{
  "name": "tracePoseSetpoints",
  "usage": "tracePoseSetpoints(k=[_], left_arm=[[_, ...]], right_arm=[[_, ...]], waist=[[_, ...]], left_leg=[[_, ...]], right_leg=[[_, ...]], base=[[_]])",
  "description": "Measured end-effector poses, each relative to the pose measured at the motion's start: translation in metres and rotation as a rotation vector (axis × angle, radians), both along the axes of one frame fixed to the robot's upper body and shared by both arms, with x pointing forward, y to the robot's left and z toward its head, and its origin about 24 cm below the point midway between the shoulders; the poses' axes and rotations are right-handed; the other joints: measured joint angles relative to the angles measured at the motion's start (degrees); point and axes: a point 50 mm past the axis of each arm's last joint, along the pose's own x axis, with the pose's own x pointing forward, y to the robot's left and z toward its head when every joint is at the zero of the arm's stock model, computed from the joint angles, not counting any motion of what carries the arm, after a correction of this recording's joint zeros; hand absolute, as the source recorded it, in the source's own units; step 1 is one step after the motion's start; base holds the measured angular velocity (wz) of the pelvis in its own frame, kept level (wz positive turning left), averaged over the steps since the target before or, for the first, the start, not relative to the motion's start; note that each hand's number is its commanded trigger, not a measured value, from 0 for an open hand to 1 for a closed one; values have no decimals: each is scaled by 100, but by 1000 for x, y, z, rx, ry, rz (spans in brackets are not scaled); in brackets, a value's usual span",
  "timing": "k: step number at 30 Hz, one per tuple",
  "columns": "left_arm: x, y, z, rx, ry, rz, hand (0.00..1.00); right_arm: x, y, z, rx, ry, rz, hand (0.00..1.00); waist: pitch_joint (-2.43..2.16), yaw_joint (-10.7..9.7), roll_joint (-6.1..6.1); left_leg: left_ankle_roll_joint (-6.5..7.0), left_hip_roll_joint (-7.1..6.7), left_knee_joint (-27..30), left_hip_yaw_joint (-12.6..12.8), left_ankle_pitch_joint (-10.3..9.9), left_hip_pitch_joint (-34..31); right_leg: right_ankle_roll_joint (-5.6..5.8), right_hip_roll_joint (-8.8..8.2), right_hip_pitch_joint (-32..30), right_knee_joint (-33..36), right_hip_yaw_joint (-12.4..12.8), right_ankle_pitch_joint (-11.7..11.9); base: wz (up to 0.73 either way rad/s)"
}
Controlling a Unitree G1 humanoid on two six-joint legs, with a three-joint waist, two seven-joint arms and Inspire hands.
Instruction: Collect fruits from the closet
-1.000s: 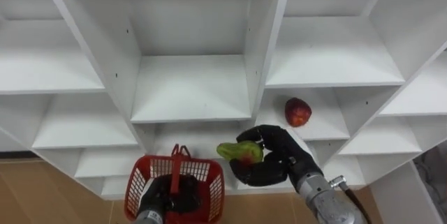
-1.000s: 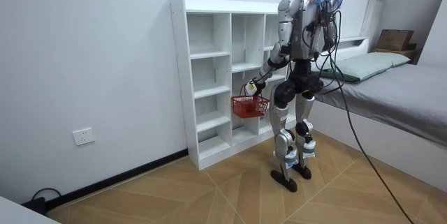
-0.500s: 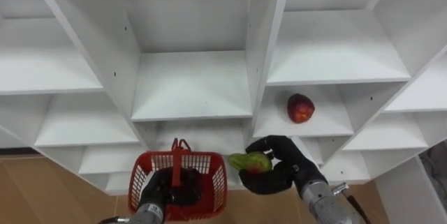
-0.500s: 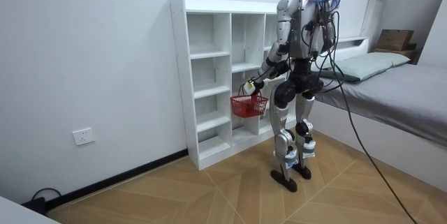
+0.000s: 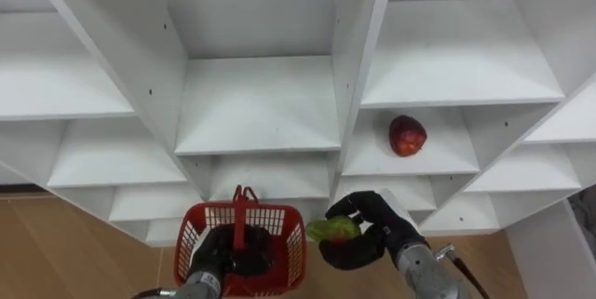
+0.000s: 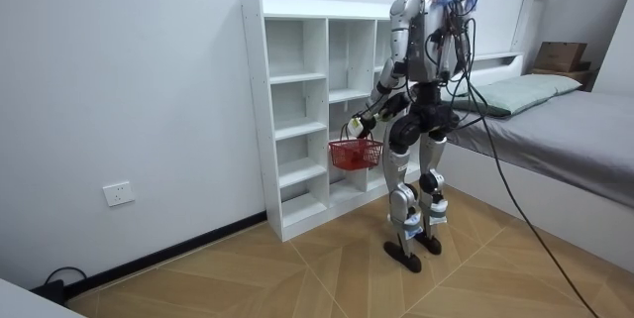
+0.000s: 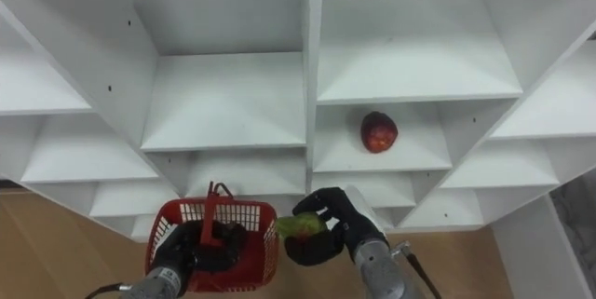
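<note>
**Green fruit in the right hand, beside the basket**

The robot stands upright on the wood floor [image 6: 297,268], close in front of a white open-shelved closet [image 5: 256,113] that stands against a white wall [image 6: 129,80]. A bed with grey bedding [image 6: 565,120] lies behind it, at the room view's right.

The right hand [image 5: 366,241] is black, and its fingers and thumb are curled round a green oval fruit with a reddish patch [image 5: 333,230]. The fruit is held in the air, touching no shelf. It hangs just beside the right rim of a red plastic mesh basket [image 5: 291,243], outside the basket and about level with its top edge.

The left hand [image 5: 226,257] comes in from the lower left, with its fingers wrapped round the basket's upright red handle [image 5: 241,213]. The basket hangs from that hand in front of the closet's lower shelves, clear of the floor. What lies inside it cannot be told, because the hand covers the middle.

1 round red apple [image 5: 407,136] lies on a closet shelf in the column to the right of the central divider. It sits about midway between that shelf's left and right edges, and above and well apart from the right hand. The shelves around it look bare.
</note>
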Motion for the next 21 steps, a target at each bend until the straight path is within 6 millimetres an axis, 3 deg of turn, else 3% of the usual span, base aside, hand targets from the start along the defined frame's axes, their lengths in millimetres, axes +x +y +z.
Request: tracePoseSetpoints(k=[7,21], left_arm=[[7,-9,4,-24,-30,-95,100],[14,-17,9,7,-60,-260,100]], right_arm=[[7,8,-4,-59,10,77,100],[13,18,-9,-73,47,125,100]], waist=[[1,10,5],[8,25,-19]], left_leg=[[-1,-2,3,-48,1,-31],[-1,-7,7,-50,1,-28]], right_leg=[[0,-20,9,1,-197,0],[1,-29,11,1,-207,-1]], base=[[5],[0]])
